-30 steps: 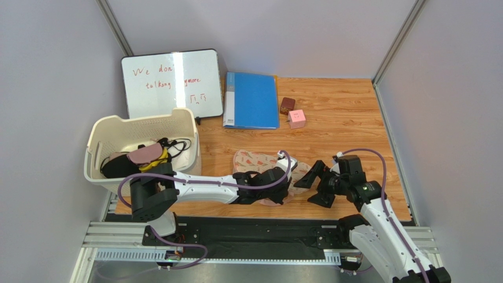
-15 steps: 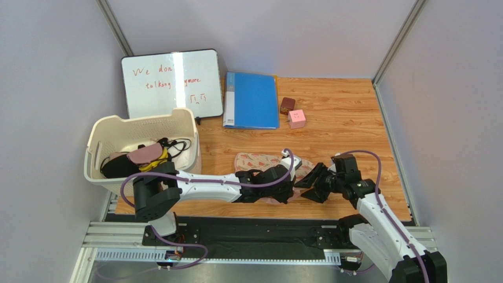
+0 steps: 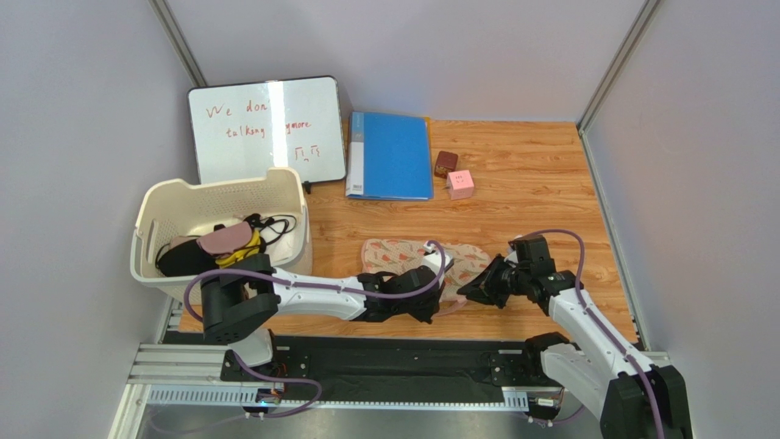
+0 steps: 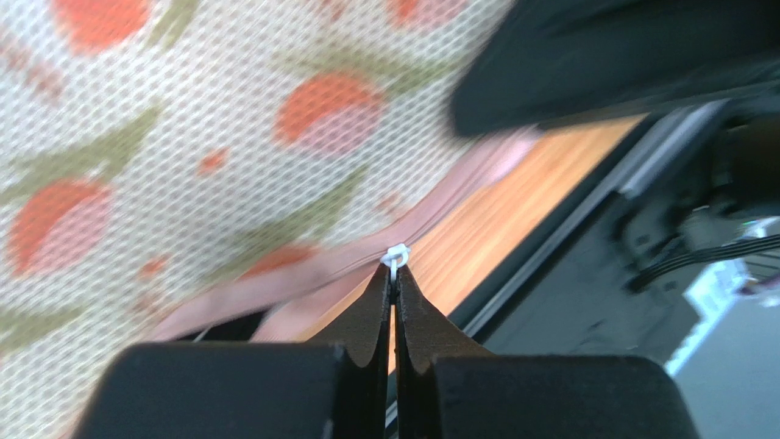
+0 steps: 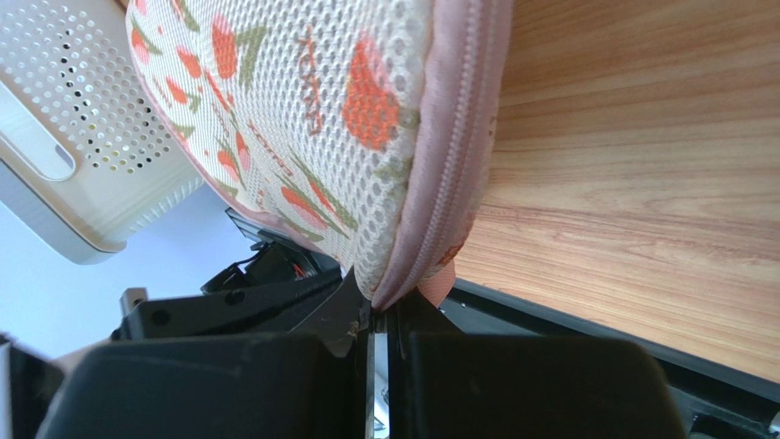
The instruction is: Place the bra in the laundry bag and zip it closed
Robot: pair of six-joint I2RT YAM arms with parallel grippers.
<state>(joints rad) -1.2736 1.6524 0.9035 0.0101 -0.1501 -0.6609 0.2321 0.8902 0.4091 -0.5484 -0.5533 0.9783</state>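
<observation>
The laundry bag (image 3: 412,256), beige-pink mesh with a red-and-green print, lies flat on the wooden table in front of the arms. My left gripper (image 3: 438,304) is at its near edge, shut on the small white zip pull (image 4: 395,255), and the printed mesh (image 4: 183,137) fills that wrist view. My right gripper (image 3: 471,292) is at the bag's right near corner, shut on the pink zip edging (image 5: 449,183); its fingertips (image 5: 362,306) pinch the seam. The bra is hidden in every view.
A cream plastic basket (image 3: 165,206) with several garments stands at the left and also shows in the right wrist view as the basket (image 5: 73,137). A whiteboard (image 3: 265,128), blue folder (image 3: 391,155), brown box (image 3: 446,163) and pink cube (image 3: 460,184) lie at the back. A black rail (image 3: 394,361) runs along the near edge.
My right gripper moved left to the bag's corner and went from open to shut on the zip edging. The left gripper stayed shut and drew slightly toward the near edge; the bag lies flatter.
</observation>
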